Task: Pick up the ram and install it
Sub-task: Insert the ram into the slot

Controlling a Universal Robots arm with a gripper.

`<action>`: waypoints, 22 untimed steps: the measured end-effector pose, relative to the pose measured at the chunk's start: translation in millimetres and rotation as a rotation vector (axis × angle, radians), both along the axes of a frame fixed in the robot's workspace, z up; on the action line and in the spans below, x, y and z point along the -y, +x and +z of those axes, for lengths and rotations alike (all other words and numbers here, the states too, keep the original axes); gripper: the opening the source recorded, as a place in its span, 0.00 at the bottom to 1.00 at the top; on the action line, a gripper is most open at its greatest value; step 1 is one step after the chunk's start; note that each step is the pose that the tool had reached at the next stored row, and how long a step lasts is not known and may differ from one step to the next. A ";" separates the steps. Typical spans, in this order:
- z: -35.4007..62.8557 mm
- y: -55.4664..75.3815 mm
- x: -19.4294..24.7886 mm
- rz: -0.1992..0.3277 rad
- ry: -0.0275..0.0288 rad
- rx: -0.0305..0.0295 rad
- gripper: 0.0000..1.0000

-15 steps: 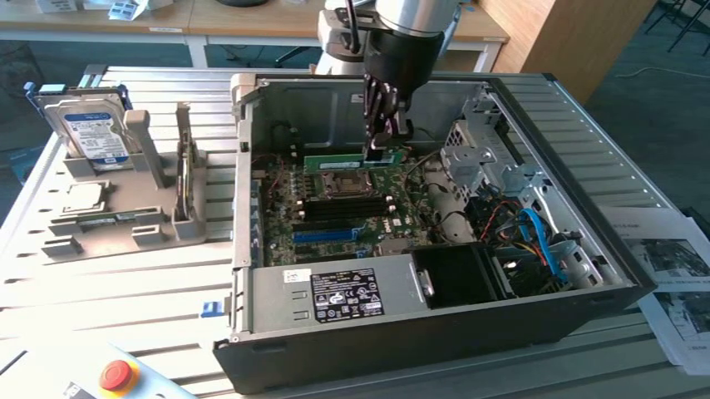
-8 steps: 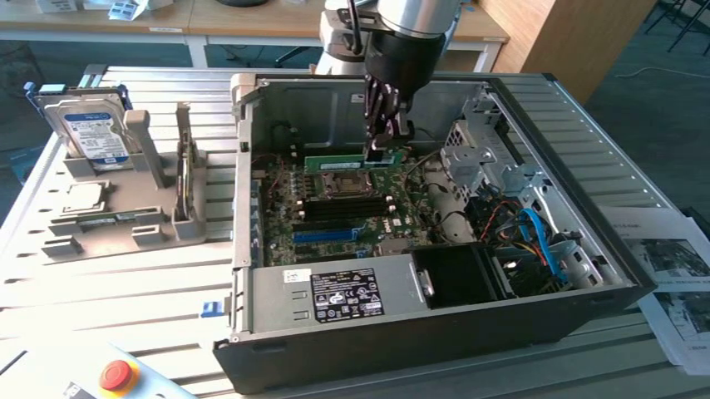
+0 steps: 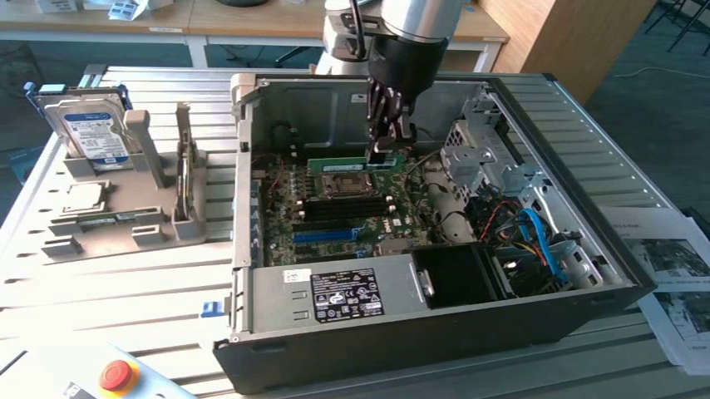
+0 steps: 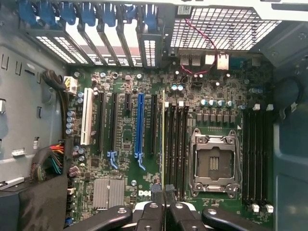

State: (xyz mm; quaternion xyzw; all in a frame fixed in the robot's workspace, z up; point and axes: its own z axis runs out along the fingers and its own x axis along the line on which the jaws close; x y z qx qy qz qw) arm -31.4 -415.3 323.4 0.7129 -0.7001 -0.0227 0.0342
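The ram (image 3: pixel 352 164) is a thin green stick hanging level inside the open computer case (image 3: pixel 621 287), just above the motherboard (image 3: pixel 332 216). My gripper (image 3: pixel 385 150) comes down from above and is shut on its upper edge. In the wrist view the ram (image 4: pixel 163 139) appears edge-on as a thin line running away from my gripper (image 4: pixel 163 193). It lies along the outer side of the black memory slots (image 4: pixel 176 144) beside the empty processor socket (image 4: pixel 214 163). Whether it touches a slot, I cannot tell.
The exterior view's left holds a grey fixture (image 3: pixel 122 220) with a blue-labelled hard drive (image 3: pixel 91 133) and a silver processor chip (image 3: pixel 83 197). A power supply (image 3: pixel 344 295) sits at the case front. Cables (image 3: pixel 533 241) and a drive cage (image 3: pixel 488 154) crowd the right side. A red stop button (image 3: pixel 116 376) is near.
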 end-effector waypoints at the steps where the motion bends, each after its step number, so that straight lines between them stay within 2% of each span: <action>1: -0.2 0.1 0.0 0.000 -0.0002 -0.0001 0.12; 8: -2.2 0.2 0.0 0.000 0.0003 0.0001 0.12; 22: -25.3 0.2 0.0 0.000 0.0000 0.0031 0.12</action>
